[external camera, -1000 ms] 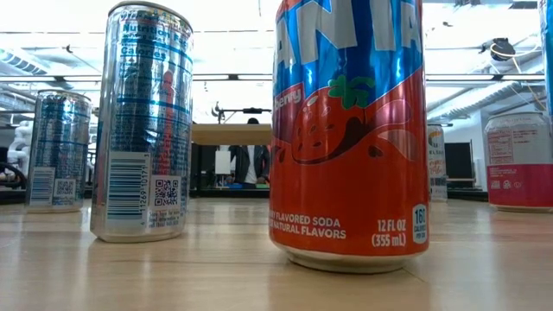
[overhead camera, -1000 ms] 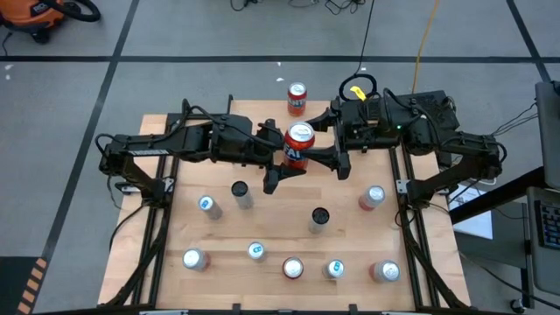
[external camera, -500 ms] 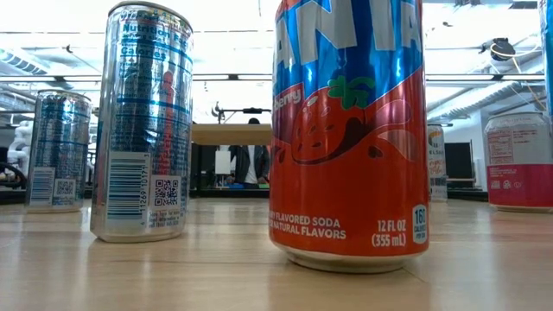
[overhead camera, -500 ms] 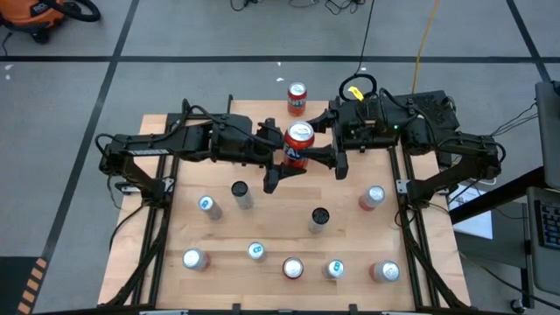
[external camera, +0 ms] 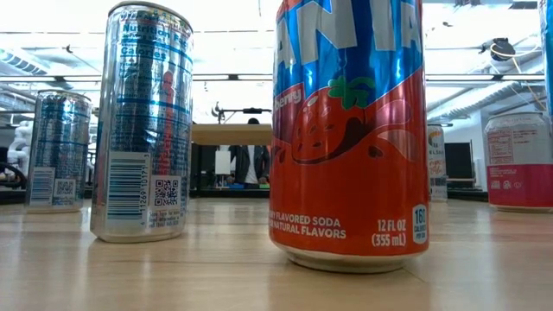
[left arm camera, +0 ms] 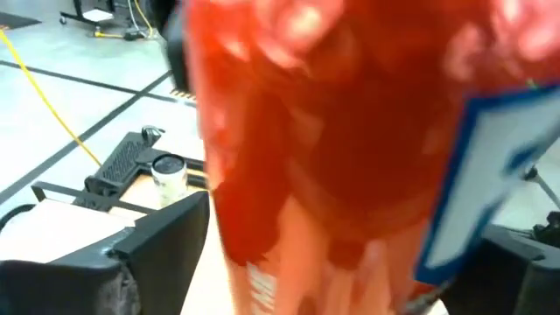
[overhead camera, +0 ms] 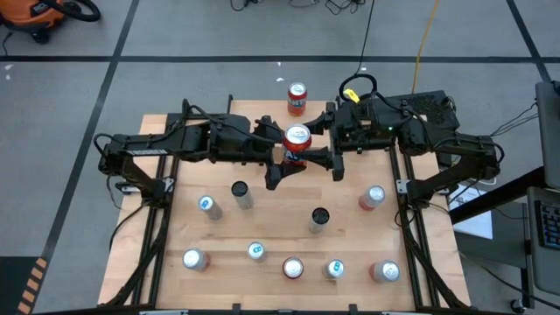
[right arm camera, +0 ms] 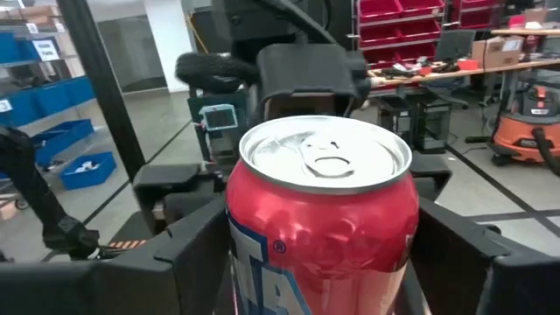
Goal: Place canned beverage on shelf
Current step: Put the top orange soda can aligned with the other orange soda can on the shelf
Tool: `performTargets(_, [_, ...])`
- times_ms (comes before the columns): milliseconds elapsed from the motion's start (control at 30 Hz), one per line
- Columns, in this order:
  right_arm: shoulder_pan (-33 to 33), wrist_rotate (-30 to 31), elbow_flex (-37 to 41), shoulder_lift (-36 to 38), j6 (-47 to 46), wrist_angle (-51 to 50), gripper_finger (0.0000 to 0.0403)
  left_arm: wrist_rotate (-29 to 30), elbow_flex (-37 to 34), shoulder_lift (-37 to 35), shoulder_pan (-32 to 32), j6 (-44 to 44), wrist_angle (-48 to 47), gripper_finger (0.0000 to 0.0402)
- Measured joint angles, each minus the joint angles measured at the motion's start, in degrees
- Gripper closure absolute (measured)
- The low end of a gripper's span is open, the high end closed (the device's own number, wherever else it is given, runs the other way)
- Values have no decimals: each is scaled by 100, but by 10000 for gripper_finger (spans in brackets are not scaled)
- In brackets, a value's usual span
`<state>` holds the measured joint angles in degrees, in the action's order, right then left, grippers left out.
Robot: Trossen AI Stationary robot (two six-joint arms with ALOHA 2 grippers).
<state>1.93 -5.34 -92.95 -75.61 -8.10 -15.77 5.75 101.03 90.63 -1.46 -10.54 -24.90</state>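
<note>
Blurred red can (left arm camera: 350,149), edge-cropped

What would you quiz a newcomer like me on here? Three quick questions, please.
1. What sits between the left end effector and the right end effector? A) a bottle B) a red can C) nothing
2. How many dark-topped cans stand on the table?
3. True or false: the nearest can in the low view is green.
Key: 1 B. 2 Two. 3 False; it is orange-red and blue.
</note>
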Motion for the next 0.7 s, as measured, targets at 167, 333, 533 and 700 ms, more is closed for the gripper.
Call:
performTargets(167, [131,-252,2,94,-16,3,130,-67,0,-116,-8,-288,7,12])
performTargets(333, [301,-243,2,286,57,-118,130,149,14,-442,-33,-417,-360,12])
performTargets(533, [696,-319,0,637,-43,-691,131,551,2,-755,-100,-716,-1102,12])
performTargets(700, [1073,-551,0,874,-13,-1230,131,557,7,-947,-123,-1441,-1567,12])
